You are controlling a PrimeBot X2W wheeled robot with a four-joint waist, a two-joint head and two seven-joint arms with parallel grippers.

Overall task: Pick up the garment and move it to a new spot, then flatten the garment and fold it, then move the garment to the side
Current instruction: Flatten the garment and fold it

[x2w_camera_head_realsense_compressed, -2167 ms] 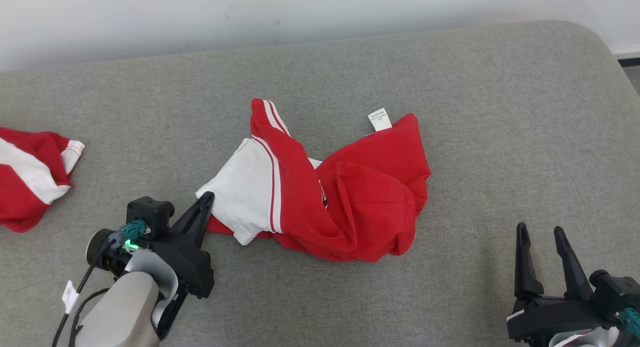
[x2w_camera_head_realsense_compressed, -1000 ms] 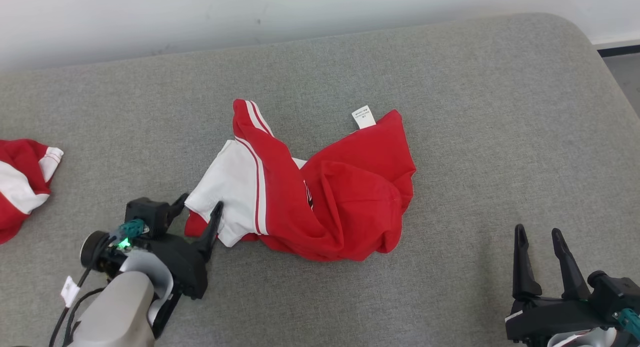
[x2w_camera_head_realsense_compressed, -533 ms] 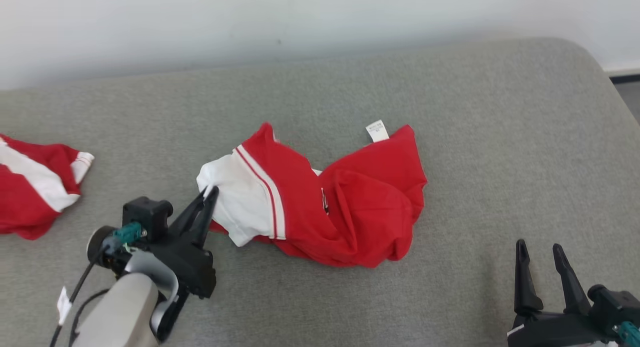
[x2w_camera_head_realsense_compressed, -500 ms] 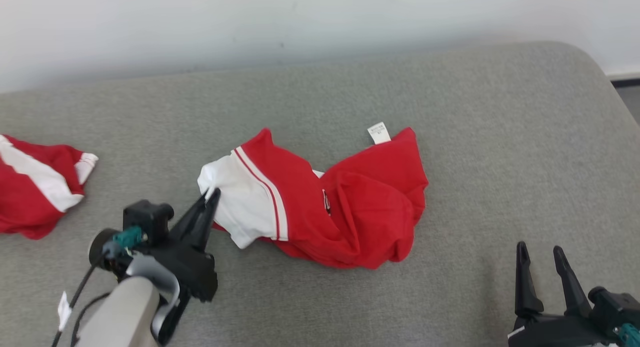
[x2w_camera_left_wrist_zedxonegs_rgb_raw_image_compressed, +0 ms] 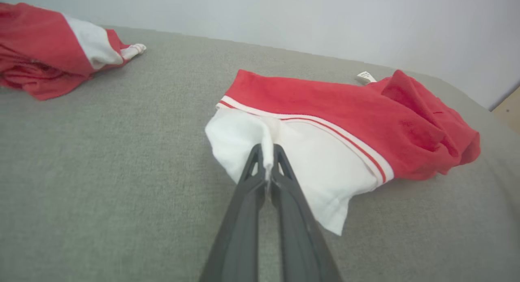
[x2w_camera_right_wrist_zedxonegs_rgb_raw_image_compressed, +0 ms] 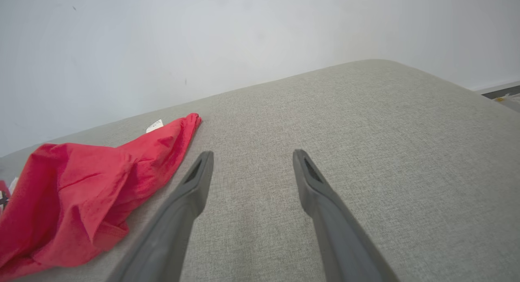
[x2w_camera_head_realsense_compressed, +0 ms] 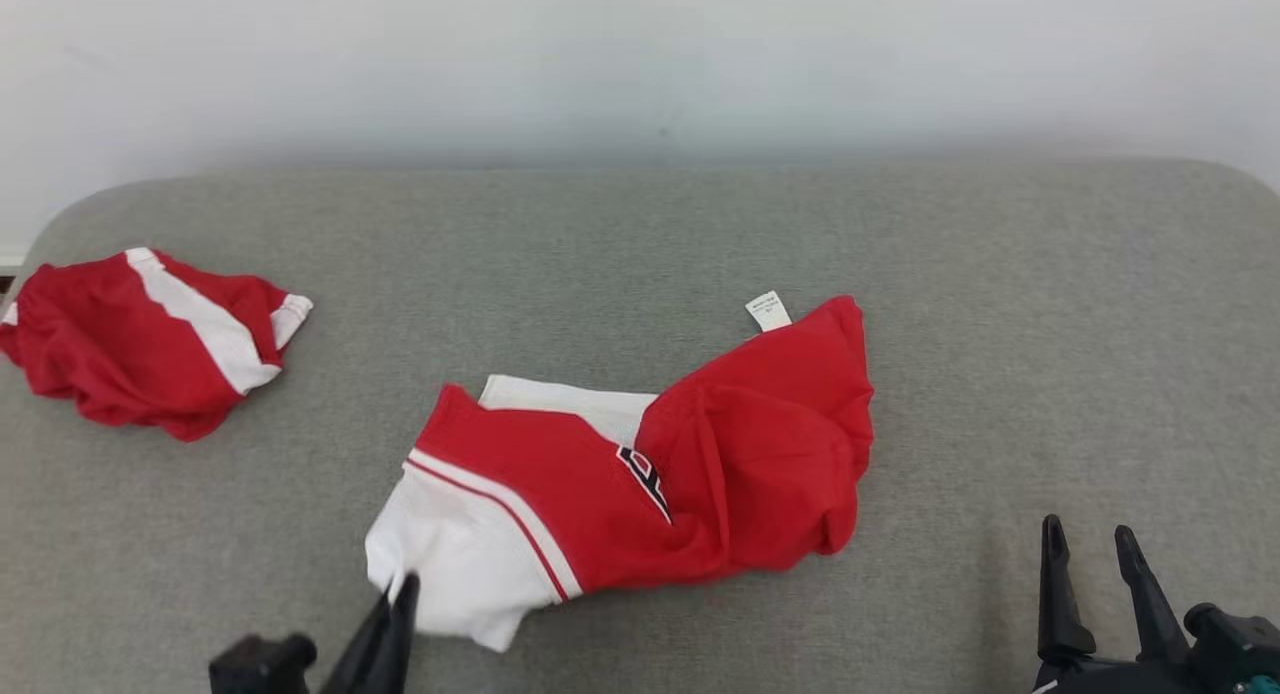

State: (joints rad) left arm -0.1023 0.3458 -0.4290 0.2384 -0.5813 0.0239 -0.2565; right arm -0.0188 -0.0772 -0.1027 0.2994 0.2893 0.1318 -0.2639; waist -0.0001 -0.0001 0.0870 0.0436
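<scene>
Pinching the white corner of the garment (x2w_camera_left_wrist_zedxonegs_rgb_raw_image_compressed: 325, 99), the left pincer (x2w_camera_left_wrist_zedxonegs_rgb_raw_image_compressed: 266, 150) is squeezed tight. The right pincer (x2w_camera_right_wrist_zedxonegs_rgb_raw_image_compressed: 252, 154) is wide open, holding nothing.

The grey fabric-covered bed (x2w_camera_head_realsense_compressed: 1050, 304) has rounded corners at upper left and upper right. A crumpled red and white garment (x2w_camera_head_realsense_compressed: 740, 454) lies on it at lower centre, its white label (x2w_camera_head_realsense_compressed: 767, 311) at the upper edge. A second garment (x2w_camera_head_realsense_compressed: 110, 344), also red and white, lies bunched at the far left, well apart.
</scene>
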